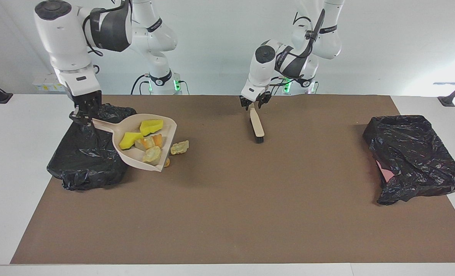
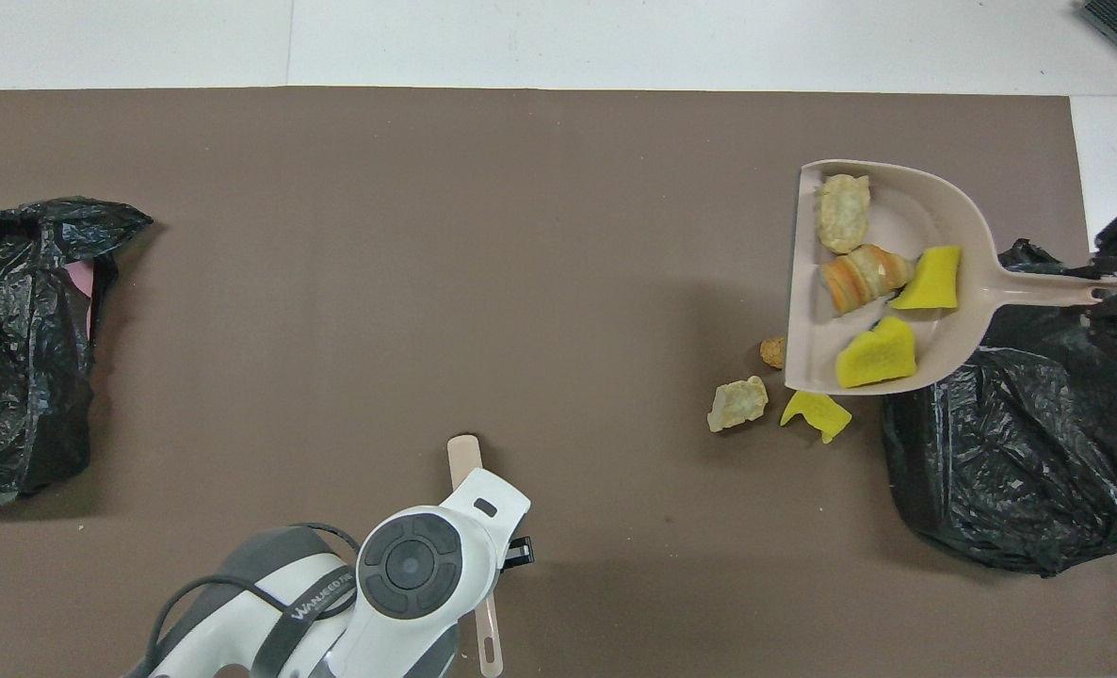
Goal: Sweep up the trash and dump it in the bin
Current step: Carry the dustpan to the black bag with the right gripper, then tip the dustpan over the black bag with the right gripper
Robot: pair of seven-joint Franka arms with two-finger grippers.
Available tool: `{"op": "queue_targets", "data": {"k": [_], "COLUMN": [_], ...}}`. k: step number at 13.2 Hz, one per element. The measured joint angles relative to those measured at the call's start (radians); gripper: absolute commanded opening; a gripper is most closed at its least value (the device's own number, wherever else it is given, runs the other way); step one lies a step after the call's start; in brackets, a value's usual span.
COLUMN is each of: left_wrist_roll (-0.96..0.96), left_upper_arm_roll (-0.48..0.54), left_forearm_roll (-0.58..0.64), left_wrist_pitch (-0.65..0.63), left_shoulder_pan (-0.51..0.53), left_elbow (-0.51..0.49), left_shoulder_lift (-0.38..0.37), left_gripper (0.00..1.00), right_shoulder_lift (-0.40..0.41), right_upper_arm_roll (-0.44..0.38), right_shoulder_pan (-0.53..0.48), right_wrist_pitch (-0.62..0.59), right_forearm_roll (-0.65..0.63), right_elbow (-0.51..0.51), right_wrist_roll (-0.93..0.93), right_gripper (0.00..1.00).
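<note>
Brown mat on white table, pale wall

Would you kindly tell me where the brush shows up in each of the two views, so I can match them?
Facing view: the brush lies on the brown mat just below the left gripper, near the top centre.
Overhead view: the brush pokes out from under the left arm at the bottom centre.
Shared landmark: the dustpan held by the right gripper over the black bin.
</note>
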Motion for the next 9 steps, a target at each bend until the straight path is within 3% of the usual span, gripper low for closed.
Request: {"op": "queue_targets", "data": {"k": [4,9], "left_wrist_roll": [0.045,0.335], "left_upper_arm_roll": [0.008,0.012], "left_forearm_roll": [0.004,0.007], "left_wrist_pitch": [0.004,-0.002], "left_shoulder_pan": [0.14,0.329], "left_elbow": [0.118,0.3], "left_shoulder_lift": [0.045,0.139], "left_gripper": [1.0,1.0], "right_shoulder_lift": [-0.018,-0.083], "right_upper_arm_roll": [-0.008,-0.007], "right_shoulder_pan": [-0.167,-0.236], "right_wrist_pitch": [-0.005,0.023], "right_forearm_roll": [-0.005,-0.249], "right_elbow": [-0.031,-0.123], "right_wrist_roll": [-0.203,-0.214], "right_gripper": [0.0,0.0]}}
